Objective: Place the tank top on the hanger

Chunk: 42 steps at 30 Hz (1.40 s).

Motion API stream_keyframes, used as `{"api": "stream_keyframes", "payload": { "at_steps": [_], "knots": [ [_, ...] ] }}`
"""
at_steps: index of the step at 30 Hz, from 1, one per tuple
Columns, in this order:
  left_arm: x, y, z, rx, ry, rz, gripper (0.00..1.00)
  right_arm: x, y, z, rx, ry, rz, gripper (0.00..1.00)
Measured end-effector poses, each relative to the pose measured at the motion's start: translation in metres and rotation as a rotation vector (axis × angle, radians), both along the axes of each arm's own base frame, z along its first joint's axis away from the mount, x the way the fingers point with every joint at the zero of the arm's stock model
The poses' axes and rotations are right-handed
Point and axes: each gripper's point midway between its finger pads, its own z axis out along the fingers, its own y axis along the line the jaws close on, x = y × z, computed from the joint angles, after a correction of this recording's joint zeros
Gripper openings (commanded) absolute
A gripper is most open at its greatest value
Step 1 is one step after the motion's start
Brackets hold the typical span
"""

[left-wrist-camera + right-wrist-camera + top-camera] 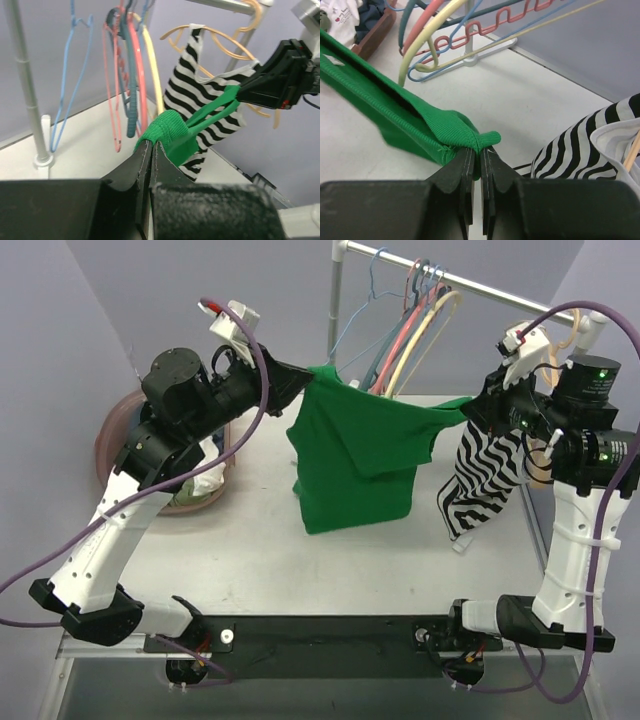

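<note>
Status: task not complete; garment lifted, not yet on the hanger. The tank top point(355, 455) hangs in the air above the table point(240, 540), stretched between the two arms just in front of the rack rail point(450, 278). The left gripper point(151, 150) has its fingers pressed together on a bunched fold of green rib knit at one upper corner. The right gripper point(480, 149) pinches the other end likewise, with a small nub of fabric poking past its tips. The hanger point(154, 75) hangs on the rail among thin pink and blue ones, bare, behind the garment. No strap or neck opening is around it in any view. Remaining, by my judgement: open a strap or the neckline, thread a hanger arm through, seat both shoulders, release. Garment appearance: bright green and plain. It is folded over on itself, so one layer drapes diagonally across the body. The top edge is taut between the grips and the hem hangs loose clear of the table. A zebra-striped top point(490, 475) hangs just beside the right arm.
</note>
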Motion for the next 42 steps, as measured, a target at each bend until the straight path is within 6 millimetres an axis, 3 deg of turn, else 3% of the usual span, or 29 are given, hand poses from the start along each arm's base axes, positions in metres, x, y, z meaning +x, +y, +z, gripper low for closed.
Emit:
{"api": "stream_keyframes", "payload": {
  "at_steps": [5, 8, 11, 14, 15, 16, 18, 19, 21, 22, 23, 24, 25, 26, 29, 33, 39, 42],
  "knots": [
    [-0.027, -0.002, 0.006, -0.039, -0.026, -0.105, 0.0, -0.025, 0.01, -0.002, 0.013, -0.04, 0.059, 0.0],
    [-0.061, 0.011, -0.029, -0.031, 0.007, -0.159, 0.0, -0.053, 0.018, -0.039, -0.009, -0.005, 0.126, 0.0],
    [-0.097, 0.027, -0.1, -0.008, 0.114, -0.206, 0.0, -0.077, 0.023, -0.103, -0.043, 0.107, 0.199, 0.0],
    [-0.116, 0.03, -0.183, -0.007, 0.254, -0.244, 0.0, -0.097, 0.027, -0.18, -0.083, 0.289, 0.289, 0.0],
    [-0.12, 0.029, -0.219, -0.001, 0.328, -0.254, 0.0, -0.103, 0.028, -0.206, -0.099, 0.359, 0.315, 0.0],
    [-0.124, 0.026, -0.268, 0.019, 0.434, -0.256, 0.0, -0.109, 0.029, -0.232, -0.119, 0.435, 0.342, 0.0],
    [-0.133, 0.026, -0.34, 0.071, 0.616, -0.245, 0.0, -0.122, 0.027, -0.275, -0.165, 0.574, 0.383, 0.0],
    [-0.141, 0.027, -0.376, 0.106, 0.714, -0.236, 0.0, -0.125, 0.03, -0.279, -0.176, 0.589, 0.402, 0.0],
    [-0.158, 0.031, -0.424, 0.166, 0.862, -0.222, 0.0, -0.133, 0.032, -0.294, -0.207, 0.633, 0.433, 0.03],
    [-0.166, 0.032, -0.438, 0.187, 0.908, -0.223, 0.05, -0.135, 0.032, -0.298, -0.216, 0.642, 0.44, 0.09],
    [-0.171, 0.03, -0.444, 0.199, 0.932, -0.229, 0.14, -0.136, 0.032, -0.301, -0.225, 0.649, 0.441, 0.26],
    [-0.173, 0.026, -0.444, 0.197, 0.935, -0.242, 0.24, -0.137, 0.031, -0.302, -0.232, 0.653, 0.439, 0.33],
    [-0.174, 0.021, -0.441, 0.189, 0.925, -0.26, 0.44, -0.136, 0.03, -0.304, -0.238, 0.654, 0.436, 0.39],
    [-0.174, 0.018, -0.437, 0.182, 0.914, -0.275, 0.51, -0.136, 0.029, -0.304, -0.244, 0.655, 0.43, 0.49],
    [-0.172, 0.013, -0.423, 0.171, 0.877, -0.298, 0.73, -0.135, 0.026, -0.303, -0.262, 0.642, 0.418, 0.61],
    [-0.164, 0.016, -0.382, 0.163, 0.762, -0.294, 0.81, -0.136, 0.024, -0.286, -0.275, 0.577, 0.402, 0.64],
    [-0.13, 0.024, -0.287, 0.105, 0.524, -0.242, 0.81, -0.129, 0.038, -0.225, -0.209, 0.393, 0.413, 0.65],
    [-0.113, 0.014, -0.238, 0.094, 0.427, -0.249, 0.81, -0.129, 0.043, -0.212, -0.131, 0.373, 0.415, 0.65]
  ]
}}
